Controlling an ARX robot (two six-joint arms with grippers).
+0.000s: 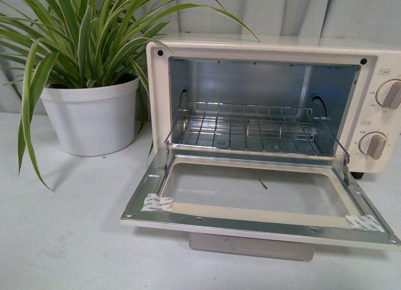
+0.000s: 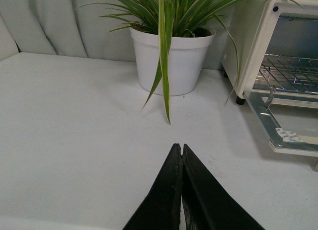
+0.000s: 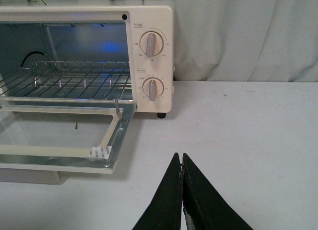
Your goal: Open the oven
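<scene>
Both grippers [image 2: 181, 149] [image 3: 181, 158] closed, empty.

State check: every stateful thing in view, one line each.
oven door: fully open, folded down flat.
wire rack: inside the oven, nothing on it.
upper knob: pointer straight up.
lower knob: pointer straight up.
left tool: shut, holding nothing, away from the oven.
right tool: shut, holding nothing, away from the oven.
potted plant: upright beside the oven.
</scene>
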